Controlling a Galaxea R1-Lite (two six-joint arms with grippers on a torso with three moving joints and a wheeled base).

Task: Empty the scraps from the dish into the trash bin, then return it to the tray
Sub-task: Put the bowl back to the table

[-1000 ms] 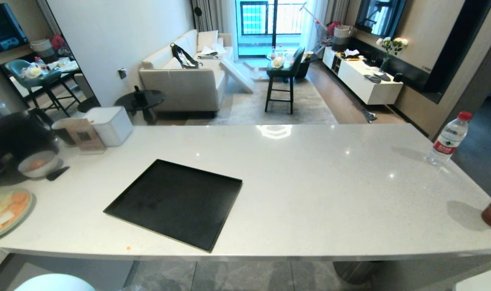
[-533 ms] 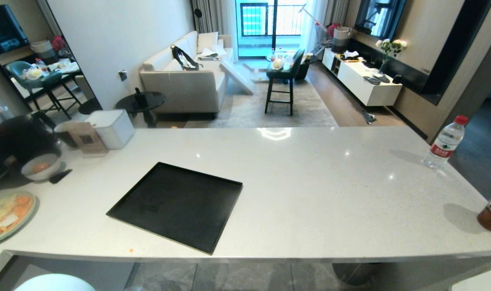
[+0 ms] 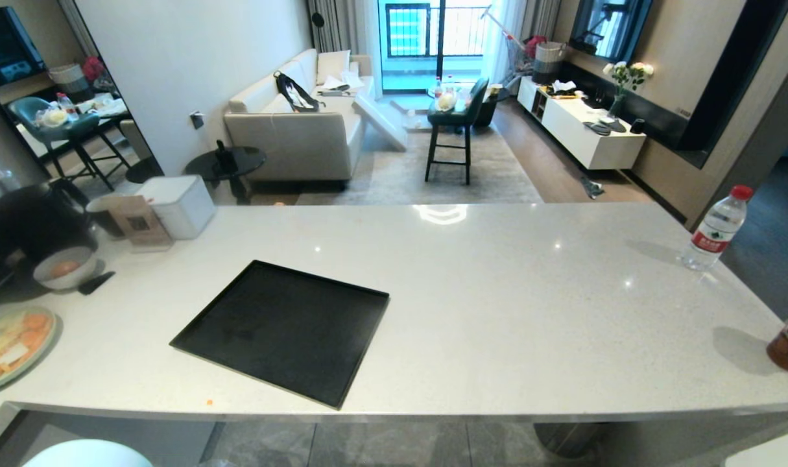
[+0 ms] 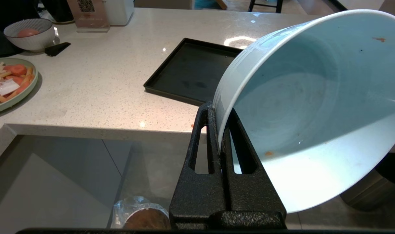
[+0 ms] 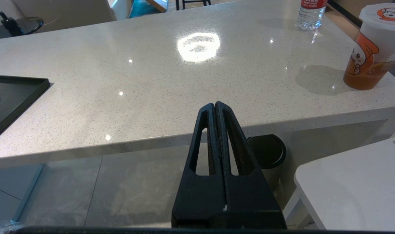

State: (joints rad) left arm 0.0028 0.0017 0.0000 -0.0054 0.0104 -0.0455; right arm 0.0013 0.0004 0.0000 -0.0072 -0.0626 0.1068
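Below the near edge of the tabletop (image 3: 497, 311), left gripper (image 4: 219, 130) has its jaws clamped on the rim of the dish (image 4: 314, 107). Dish tilted steeply on its side, inside facing the wrist camera; no scraps left in it, only a few small orange smears. Under the gripper, on the floor, the trash bin (image 4: 142, 217) with crinkled clear liner, brownish contents showing inside. Right gripper (image 5: 216, 130) hangs idle at the same low level further right, jaws pressed together, nothing between them; a dark lidded bin (image 5: 267, 152) stands under the tabletop edge just beyond it.

On the tabletop: the tray (image 3: 283, 327) lies flat, left of centre, nothing on it. Far left, a pale-green plate (image 3: 8, 344) with carrot slices and pale pieces; behind it a greyish-white bowl (image 3: 63, 269). Right end: water bottle (image 3: 715, 230) upright, and an orange drink cup (image 5: 374, 45) near the edge. Neither arm appears in the head view.
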